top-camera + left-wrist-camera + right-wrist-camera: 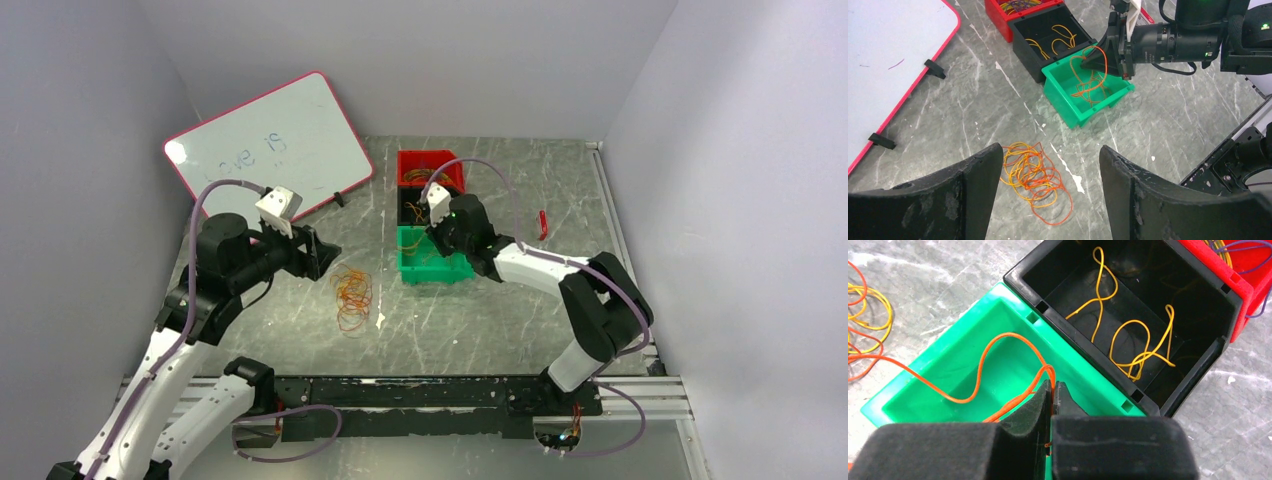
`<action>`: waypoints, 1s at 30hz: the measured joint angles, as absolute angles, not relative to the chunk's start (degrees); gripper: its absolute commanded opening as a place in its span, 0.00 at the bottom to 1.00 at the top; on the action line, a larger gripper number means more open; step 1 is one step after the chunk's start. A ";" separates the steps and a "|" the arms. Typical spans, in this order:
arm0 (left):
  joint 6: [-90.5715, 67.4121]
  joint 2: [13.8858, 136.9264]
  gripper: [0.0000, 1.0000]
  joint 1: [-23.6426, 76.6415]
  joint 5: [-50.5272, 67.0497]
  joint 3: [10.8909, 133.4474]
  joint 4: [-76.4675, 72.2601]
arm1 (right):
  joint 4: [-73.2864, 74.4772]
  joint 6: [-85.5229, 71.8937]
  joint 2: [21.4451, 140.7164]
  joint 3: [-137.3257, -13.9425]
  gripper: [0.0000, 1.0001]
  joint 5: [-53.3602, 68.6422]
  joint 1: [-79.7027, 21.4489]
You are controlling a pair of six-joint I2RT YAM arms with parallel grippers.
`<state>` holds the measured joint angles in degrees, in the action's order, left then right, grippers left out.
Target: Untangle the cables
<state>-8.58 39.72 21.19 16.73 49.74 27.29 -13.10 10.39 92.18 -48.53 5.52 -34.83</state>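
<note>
The cables [352, 295] lie as a loose tangle of thin orange and yellow loops on the grey table, left of the green bin [432, 272]. My left gripper [1050, 150] is open and empty, with the tangle [1035, 177] well below its fingers. My right gripper [1053, 385] is shut on a single orange cable [982, 357] over the green bin [933, 352]. That cable loops down into the bin. In the top view the right gripper [428, 248] sits above the bin.
A black bin [1048, 285] holding yellow cables [1138, 347] stands behind the green one, and a red bin [430, 165] with more wires stands behind that. A whiteboard [270, 145] leans at the back left. A small red object [541, 224] lies to the right.
</note>
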 measured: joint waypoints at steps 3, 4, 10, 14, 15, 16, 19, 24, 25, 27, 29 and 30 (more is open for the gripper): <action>-8.60 39.68 0.75 21.19 16.73 49.74 27.24 | -10.35 10.81 92.68 -49.89 0.00 4.58 -34.83; -8.60 39.64 0.75 21.19 16.73 49.74 27.24 | -9.04 10.87 92.88 -50.54 0.00 4.10 -34.83; -8.60 39.66 0.74 21.19 16.73 49.74 27.24 | -3.42 11.20 94.30 -53.12 0.01 2.48 -34.83; -8.60 39.66 0.74 21.19 16.69 49.74 27.24 | 0.32 11.29 95.13 -53.89 0.03 2.04 -34.83; -8.60 39.66 0.74 21.19 16.67 49.74 27.24 | 1.06 11.38 95.46 -54.24 0.03 1.91 -34.83; -8.60 39.66 0.74 21.19 16.67 49.74 27.24 | 2.20 11.51 96.07 -54.76 0.03 1.69 -34.83; -8.60 39.66 0.74 21.19 16.64 49.74 27.24 | 4.16 11.79 97.45 -55.79 0.08 0.82 -34.83; -8.60 39.57 0.74 21.19 16.58 49.74 27.27 | 6.20 11.94 98.54 -55.92 0.26 -0.69 -34.83; -8.60 39.53 0.74 21.19 16.53 49.74 27.27 | 6.37 11.90 98.52 -55.92 0.30 -0.82 -34.83; -8.60 39.42 0.74 21.19 16.43 49.74 27.27 | 6.37 11.92 98.37 -55.92 0.36 -0.82 -34.83; -8.60 39.42 0.74 21.19 16.27 49.74 27.24 | 6.81 11.88 97.91 -56.18 0.40 -0.89 -34.83; -8.60 39.42 0.74 21.19 16.23 49.74 27.27 | 7.22 11.84 97.58 -56.55 0.41 -0.82 -34.83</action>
